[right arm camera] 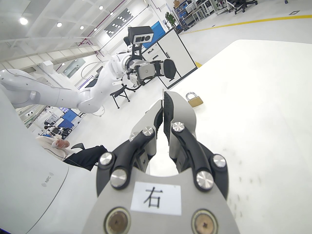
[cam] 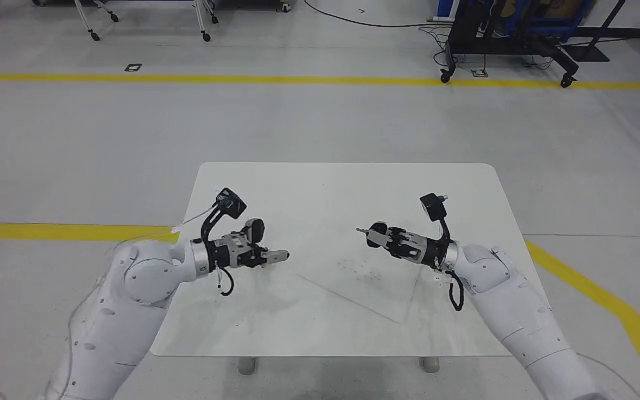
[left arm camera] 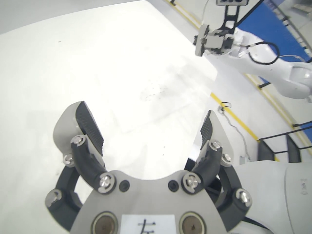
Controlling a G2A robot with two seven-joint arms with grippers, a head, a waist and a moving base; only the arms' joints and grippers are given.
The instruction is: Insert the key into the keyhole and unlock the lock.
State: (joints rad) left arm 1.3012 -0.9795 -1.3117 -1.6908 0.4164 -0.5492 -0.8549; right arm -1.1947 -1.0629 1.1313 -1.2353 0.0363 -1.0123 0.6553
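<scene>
Left gripper (left arm camera: 146,109): ribbed black pads spread wide, nothing between them; it hangs over the flat white table (cam: 400,190), left of centre in the top view (cam: 272,257).

Right gripper (right arm camera: 164,98): pads pressed together on a thin silvery metal key (right arm camera: 162,93), whose tip projects past them; right of centre in the top view (cam: 372,234), pointing towards the left gripper.

Brass padlock with steel shackle (right arm camera: 194,100): lying on the table well away from the key tip, below the left gripper.

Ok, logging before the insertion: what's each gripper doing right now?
Left gripper: open, empty.
Right gripper: shut on a thin metal sliver, apparently the key.
</scene>
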